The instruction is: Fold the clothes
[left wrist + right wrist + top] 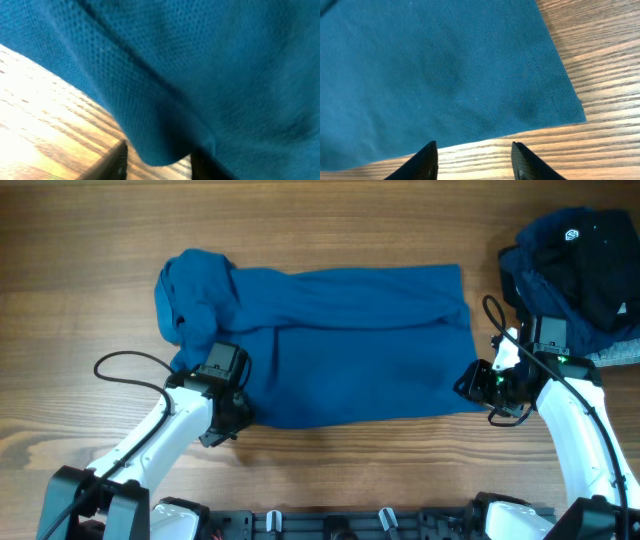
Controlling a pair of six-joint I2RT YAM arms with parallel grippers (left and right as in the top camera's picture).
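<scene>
Closest to the left wrist lens hangs the shirt [200,75], its blue knit filling almost the whole view. A rounded lobe of its edge droops between the two dark fingers [117,162] of the left gripper [157,161]. The jaws stand partly apart with cloth between them, and I cannot tell whether they are pinching it or only bracketing it. Either way, this placement looks meant to catch that edge for a fold. The wooden table [40,125] shows underneath, and no tag or print can be seen. In the right wrist view, the right gripper [475,160] hovers over bare wood just short of the shirt's hem. Its jaws are spread and empty, lined up with the hem near the stitched corner [580,117], probably to pick up the matching end. Nothing legible appears there either. From overhead the shirt lies across the middle of the table, already narrowed into a long band, with its collar end bunched at the left. One arm is at each near corner, which suits lifting both ends together. At the far right, apart from the shirt, sits a heap made up of a dark navy garment [530,275] and a black garment [600,270]. The black one carries a small white logo [572,237], too small to read.
</scene>
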